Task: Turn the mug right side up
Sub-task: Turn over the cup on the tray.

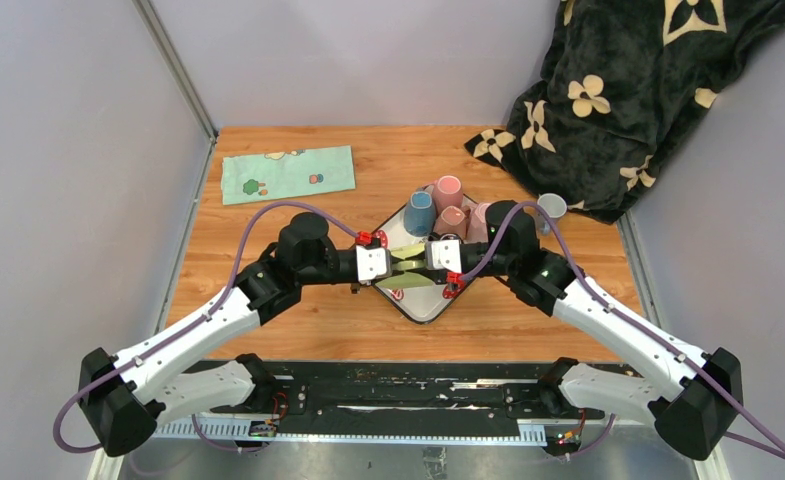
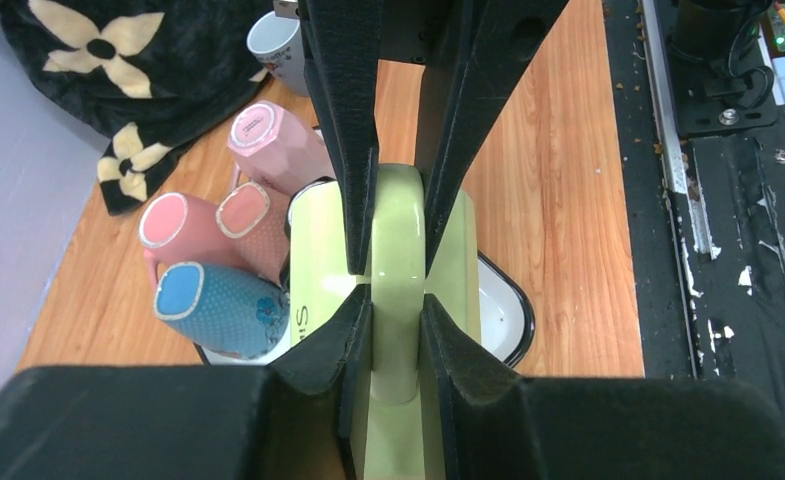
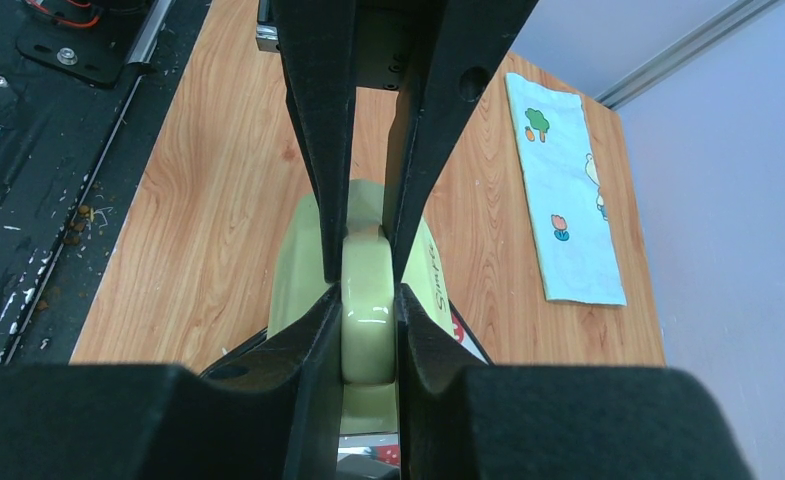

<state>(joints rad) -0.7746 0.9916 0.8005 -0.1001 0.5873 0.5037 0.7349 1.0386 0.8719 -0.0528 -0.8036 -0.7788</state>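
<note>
Here, the left tool (image 2: 396, 300) and right tool (image 3: 368, 300) both pinch the green mug (image 2: 318, 240) by its handle (image 2: 398, 210); likely rigid, slick, breakable, fairly heavy.

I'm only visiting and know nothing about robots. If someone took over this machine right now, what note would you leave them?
Left pincer: shut on the green mug.
Right pincer: shut on the same mug from the opposite side.
Mug: between the two, over the tray, seemingly on its side.
Done: both grips are on.
Left: turn the mug upright and set it down.
</note>
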